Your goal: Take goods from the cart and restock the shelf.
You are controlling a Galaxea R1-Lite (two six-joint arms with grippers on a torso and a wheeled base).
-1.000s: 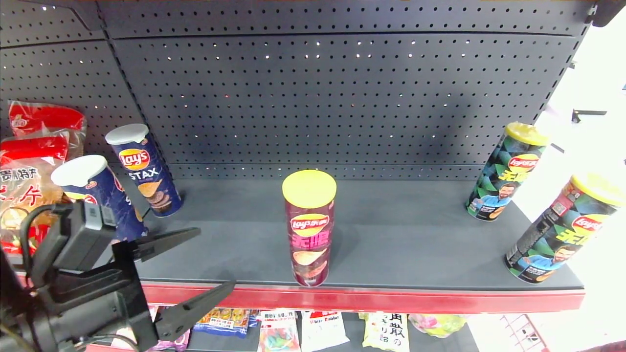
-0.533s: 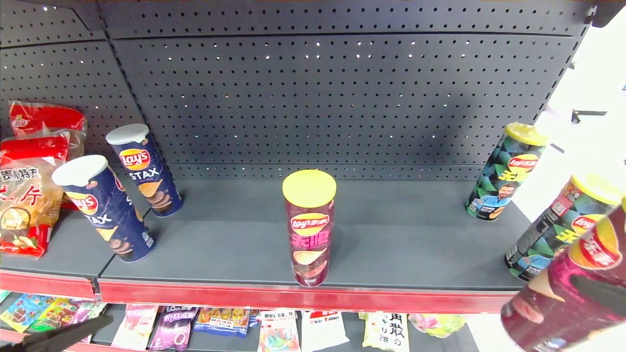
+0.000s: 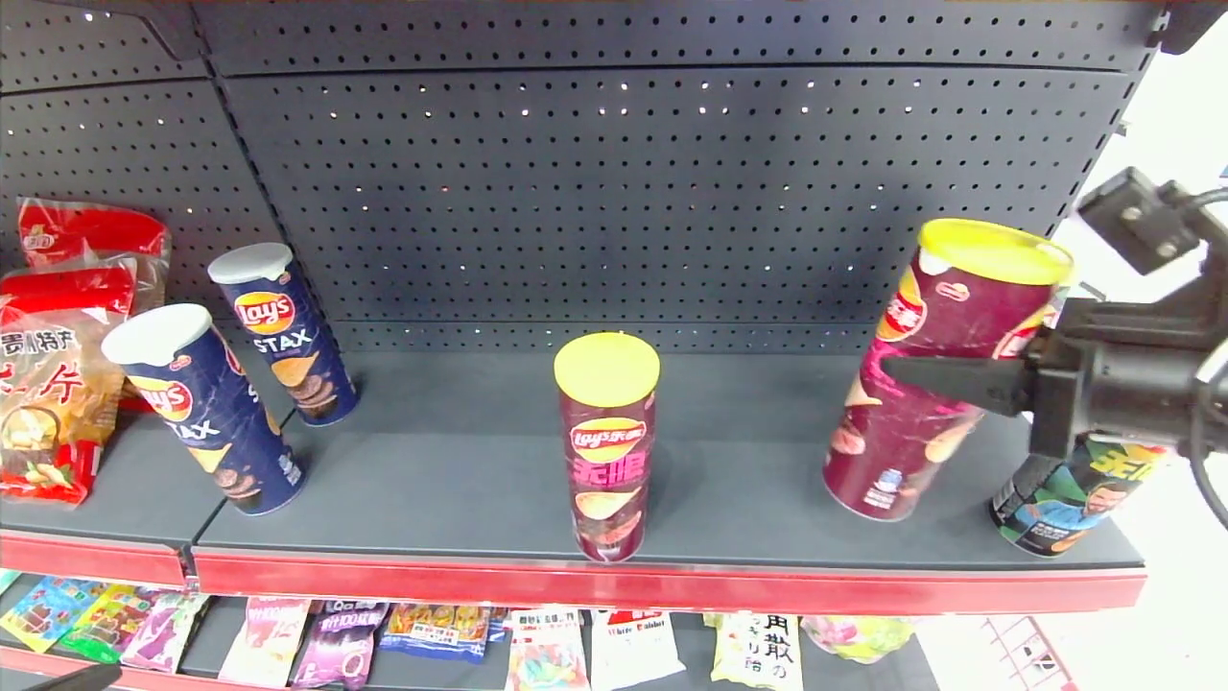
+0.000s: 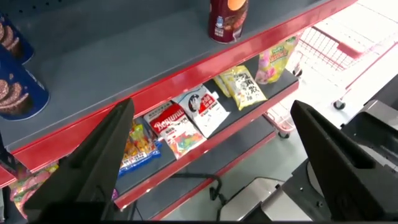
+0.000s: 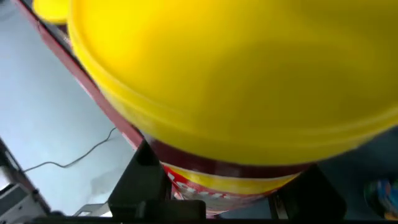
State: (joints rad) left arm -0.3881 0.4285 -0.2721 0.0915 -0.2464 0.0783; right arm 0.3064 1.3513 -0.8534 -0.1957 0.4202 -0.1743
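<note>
Maroon chip can [image 3: 902,451] just swung in at the frame's right — right gripper [image 3: 950,369] clamped around it, tilted over the shelf [image 3: 748,480] beside the green can [image 3: 1074,499]. Left gripper [image 4: 211,109], wide open, has moved aside — so setting it down looks next.

Glossy chip can [image 3: 883,451]; matt perforated metal shelf [image 3: 460,480].
</note>
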